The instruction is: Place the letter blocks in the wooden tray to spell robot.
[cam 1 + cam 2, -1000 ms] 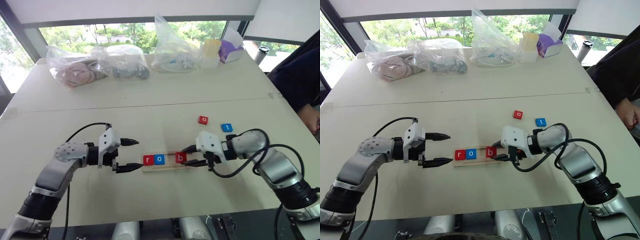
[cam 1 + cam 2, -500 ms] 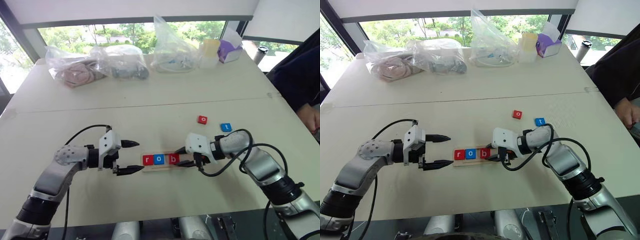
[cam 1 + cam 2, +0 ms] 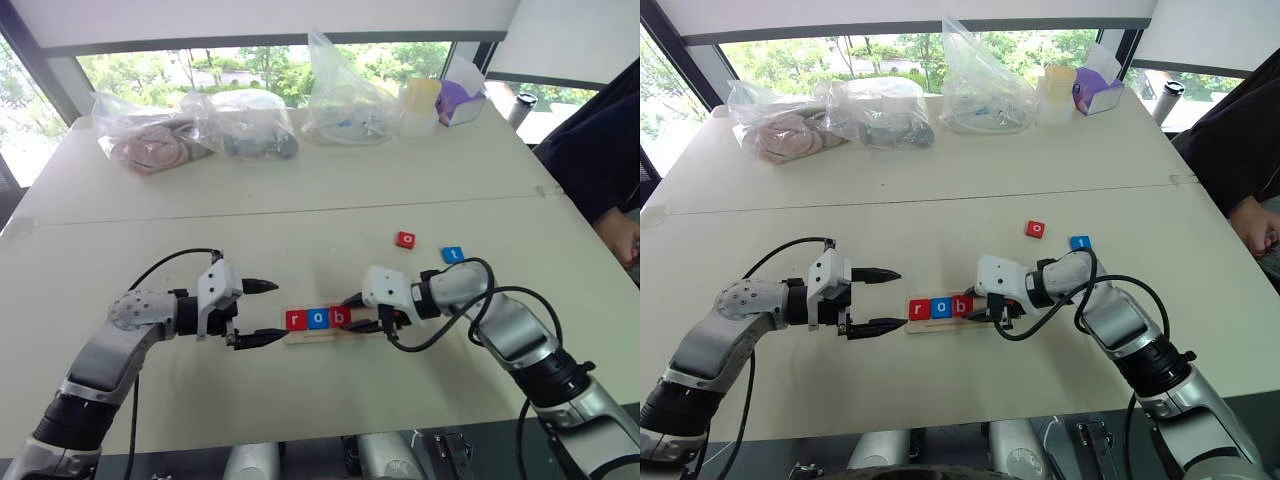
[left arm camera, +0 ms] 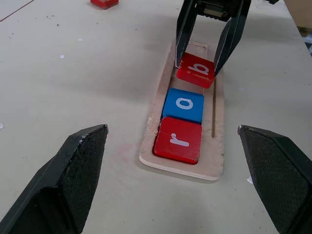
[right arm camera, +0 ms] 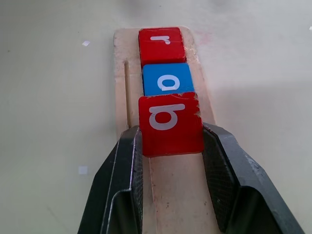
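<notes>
Right wrist view: right claw (image 5: 170, 146) clamped on red b block (image 5: 170, 122), tilted over wooden tray (image 5: 124, 73) slot, touching blue o block (image 5: 168, 79). Left claw (image 3: 262, 312) wide, empty. Risk: released crooked, could ride up on its neighbour, unseated.

Right end effector (image 3: 352, 312) blocks the wooden tray (image 4: 217, 161)'s free half; left end approachable, seemingly

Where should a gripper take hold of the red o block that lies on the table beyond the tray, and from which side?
Probably from above. The red o block lies flat on the table, so only its thin side edges offer a grip. Close the fingers on two opposite edges. The blue t block lies apart from it, so the space around it looks free.
</notes>
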Controlling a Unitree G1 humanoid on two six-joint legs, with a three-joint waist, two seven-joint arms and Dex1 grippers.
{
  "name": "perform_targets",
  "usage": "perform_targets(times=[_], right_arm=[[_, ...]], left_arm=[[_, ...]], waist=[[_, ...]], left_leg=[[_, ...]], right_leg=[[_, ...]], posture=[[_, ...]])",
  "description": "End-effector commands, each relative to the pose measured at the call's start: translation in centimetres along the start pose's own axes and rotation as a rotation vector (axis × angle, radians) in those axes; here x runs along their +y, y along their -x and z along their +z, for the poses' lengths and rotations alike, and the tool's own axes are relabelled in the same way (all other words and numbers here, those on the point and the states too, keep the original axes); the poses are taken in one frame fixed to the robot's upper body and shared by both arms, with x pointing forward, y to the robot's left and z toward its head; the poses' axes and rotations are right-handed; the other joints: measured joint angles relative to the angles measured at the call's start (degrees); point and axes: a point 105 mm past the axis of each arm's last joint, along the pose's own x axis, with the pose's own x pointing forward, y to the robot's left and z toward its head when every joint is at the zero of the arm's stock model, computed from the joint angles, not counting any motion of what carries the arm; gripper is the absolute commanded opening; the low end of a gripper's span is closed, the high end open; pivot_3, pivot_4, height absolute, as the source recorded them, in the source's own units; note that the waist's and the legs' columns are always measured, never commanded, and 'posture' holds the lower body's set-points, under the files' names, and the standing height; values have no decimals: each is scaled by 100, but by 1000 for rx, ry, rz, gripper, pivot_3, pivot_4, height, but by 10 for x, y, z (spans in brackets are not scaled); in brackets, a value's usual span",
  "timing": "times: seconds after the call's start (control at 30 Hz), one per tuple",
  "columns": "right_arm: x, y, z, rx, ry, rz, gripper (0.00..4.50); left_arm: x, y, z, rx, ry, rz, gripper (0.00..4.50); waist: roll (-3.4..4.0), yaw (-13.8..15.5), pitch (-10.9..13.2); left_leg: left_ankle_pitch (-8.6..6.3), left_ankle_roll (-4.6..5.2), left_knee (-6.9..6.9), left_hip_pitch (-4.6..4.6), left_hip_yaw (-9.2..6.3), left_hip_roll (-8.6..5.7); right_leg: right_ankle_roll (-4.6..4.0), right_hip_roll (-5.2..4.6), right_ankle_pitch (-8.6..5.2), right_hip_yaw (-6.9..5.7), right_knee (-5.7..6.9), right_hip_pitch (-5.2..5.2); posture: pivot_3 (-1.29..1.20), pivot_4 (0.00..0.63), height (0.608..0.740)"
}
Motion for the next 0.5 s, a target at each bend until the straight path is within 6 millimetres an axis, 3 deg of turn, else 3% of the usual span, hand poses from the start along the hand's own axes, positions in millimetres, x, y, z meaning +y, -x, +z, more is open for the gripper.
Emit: perform_targets(times=[0.03,0.4,0.5], right_arm=[[-3,-1,6,-11,36,-3,1119],[-4,-1,7,-8,41,1,1119],[-4,-2,8,-10,42,3,2563]], left_arm=[[0,3,10,-23,-33,6,4500],[0,2,11,-27,-31,12,4500],[0,1,10,-27,-30,13,4500]], waist=[[0,-1,0],[0,-1,0],[0,-1,0]], left_leg=[[0,0,0,0,0,0],[0,0,0,0,0,0],[0,0,0,0,0,0]], right_leg=[[0,0,0,0,0,0],[0,0,0,0,0,0],[0,0,0,0,1,0]], posture=[[0,150,740],[0,150,740],[0,150,740]])
